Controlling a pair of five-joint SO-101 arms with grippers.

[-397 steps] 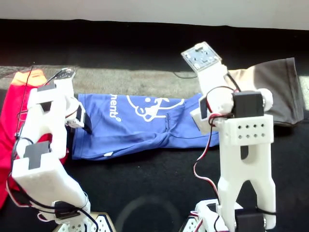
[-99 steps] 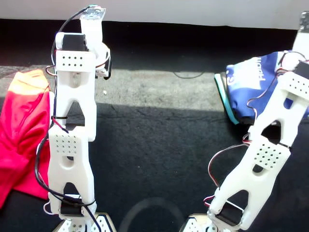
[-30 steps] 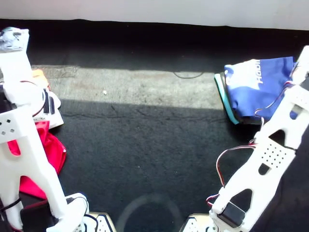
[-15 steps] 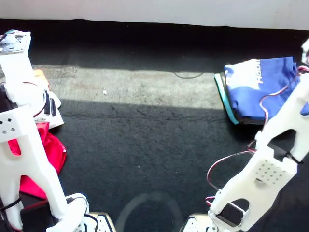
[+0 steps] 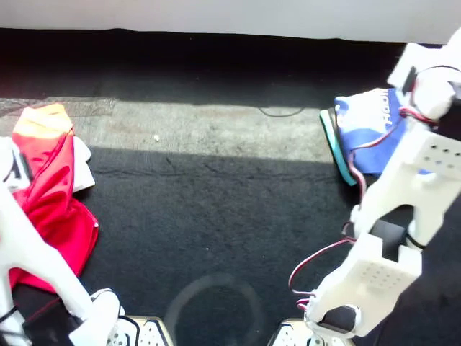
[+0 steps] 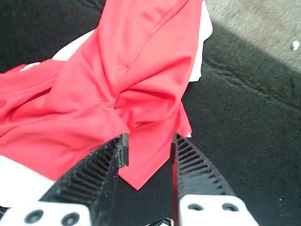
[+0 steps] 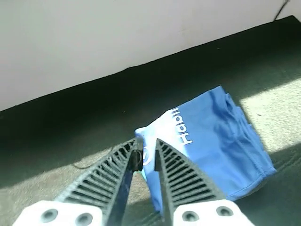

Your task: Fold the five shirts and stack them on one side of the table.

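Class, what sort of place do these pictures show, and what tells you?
Probably a robotics lab bench: two white robot arms at a dark-covered table, with a crumpled red shirt and a folded blue shirt at opposite sides.

A black mat, crossed by a sunlit band holding a small white speck, meets a white wall.

table: dark mat surface, sunlit band across the far half. left side: crumpled red shirt, partly over a white cloth. right side: folded blue shirt on a teal shirt. thin cable and white speck in the band.
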